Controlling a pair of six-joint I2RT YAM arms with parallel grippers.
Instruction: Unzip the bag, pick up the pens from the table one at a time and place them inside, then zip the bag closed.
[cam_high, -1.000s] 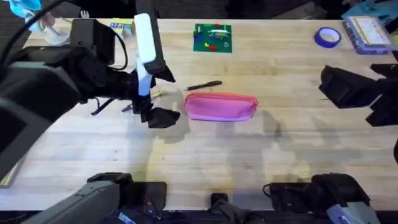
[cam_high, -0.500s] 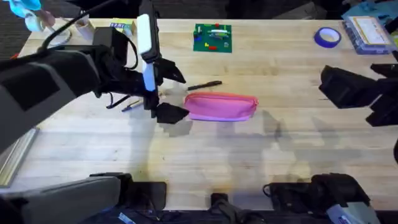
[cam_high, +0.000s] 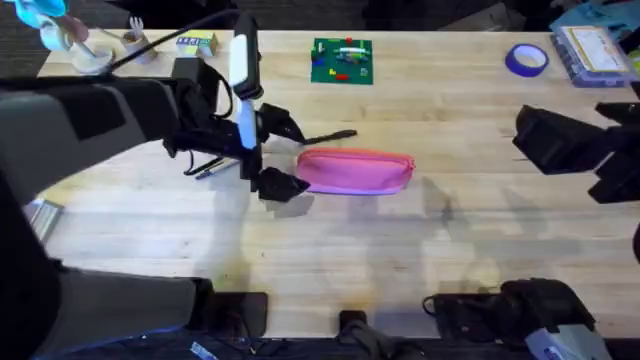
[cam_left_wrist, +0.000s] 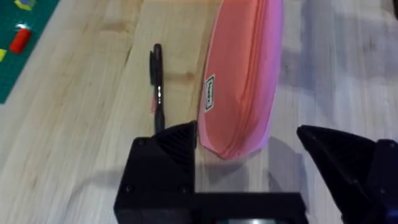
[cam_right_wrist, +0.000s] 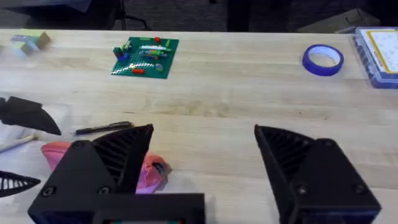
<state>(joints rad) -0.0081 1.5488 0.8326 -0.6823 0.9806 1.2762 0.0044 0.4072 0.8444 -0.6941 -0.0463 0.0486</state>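
Left gripper (cam_high: 277, 155) has slid right to the bag's (cam_high: 355, 170) left end, fingers spread either side, zipper unopened; right gripper (cam_right_wrist: 202, 165) idle, fingers spread.

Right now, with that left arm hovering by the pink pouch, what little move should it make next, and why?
Probably ease the left pincer forward and close on the end of the pink pouch. Its fingers stand open on either side of that end, the zipper looks shut, and the black pen lies on the table.

Table (cam_high: 400, 250): bag (cam_high: 356, 171) at centre; one pen (cam_high: 328, 137) just behind it; more pens (cam_high: 210, 168) to its left; left gripper (cam_high: 278, 154) at bag's left end.
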